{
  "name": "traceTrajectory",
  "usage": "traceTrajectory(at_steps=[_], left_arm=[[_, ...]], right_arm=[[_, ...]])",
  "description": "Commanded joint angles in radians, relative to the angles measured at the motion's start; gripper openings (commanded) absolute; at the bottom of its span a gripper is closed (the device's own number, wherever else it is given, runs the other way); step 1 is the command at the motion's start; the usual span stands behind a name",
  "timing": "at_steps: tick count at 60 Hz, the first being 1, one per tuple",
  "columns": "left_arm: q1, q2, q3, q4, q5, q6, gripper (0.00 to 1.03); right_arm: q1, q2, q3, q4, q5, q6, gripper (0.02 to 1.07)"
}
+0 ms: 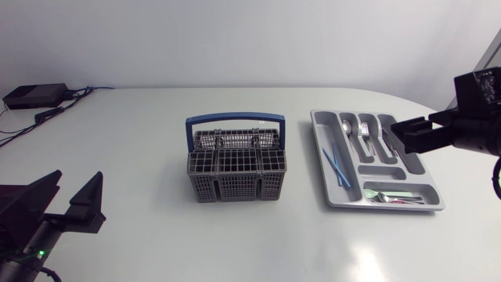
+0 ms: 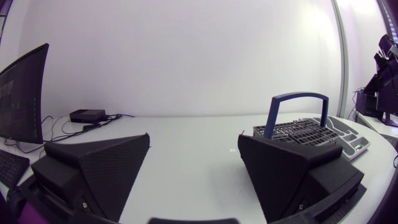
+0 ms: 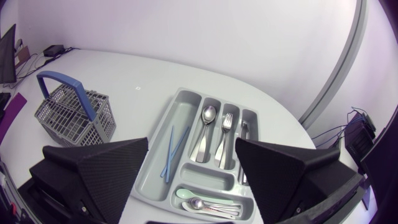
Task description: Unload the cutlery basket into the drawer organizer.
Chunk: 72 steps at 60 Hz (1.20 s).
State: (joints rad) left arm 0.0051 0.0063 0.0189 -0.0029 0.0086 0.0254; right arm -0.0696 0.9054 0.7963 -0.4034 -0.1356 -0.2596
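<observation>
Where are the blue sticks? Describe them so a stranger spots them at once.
Find the grey drawer organizer right of the cutlery basket. In its long compartment nearest the basket lie two thin blue sticks; the slots alongside hold silver cutlery.

From the head camera I could not tell through the mesh whether anything lay in the cutlery basket (image 1: 235, 176). My right gripper (image 1: 399, 133) covered part of the rightmost slot of the drawer organizer (image 1: 325, 129); my left arm (image 1: 23, 235) ran off the view's corner. In the left wrist view my left gripper (image 2: 194, 168) hid the basket's lower half.
</observation>
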Motion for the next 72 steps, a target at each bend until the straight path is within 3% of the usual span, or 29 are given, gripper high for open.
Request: traceTrajectory(at_steps=[1, 27, 72], left_arm=[[-0.005, -0.006, -0.019, 0.003, -0.009, -0.025, 0.98], [-0.005, -0.006, -0.019, 0.003, -0.009, -0.025, 0.98], [-0.005, -0.006, -0.019, 0.003, -0.009, -0.025, 0.98]], right_arm=[[-0.006, -0.071, -0.063, 0.014, 0.013, -0.012, 1.03], [-0.007, -0.427, -0.293, 0.084, 0.143, -0.012, 1.03], [0.052, -0.796, -0.68, 0.33, 0.138, 0.196, 1.03]])
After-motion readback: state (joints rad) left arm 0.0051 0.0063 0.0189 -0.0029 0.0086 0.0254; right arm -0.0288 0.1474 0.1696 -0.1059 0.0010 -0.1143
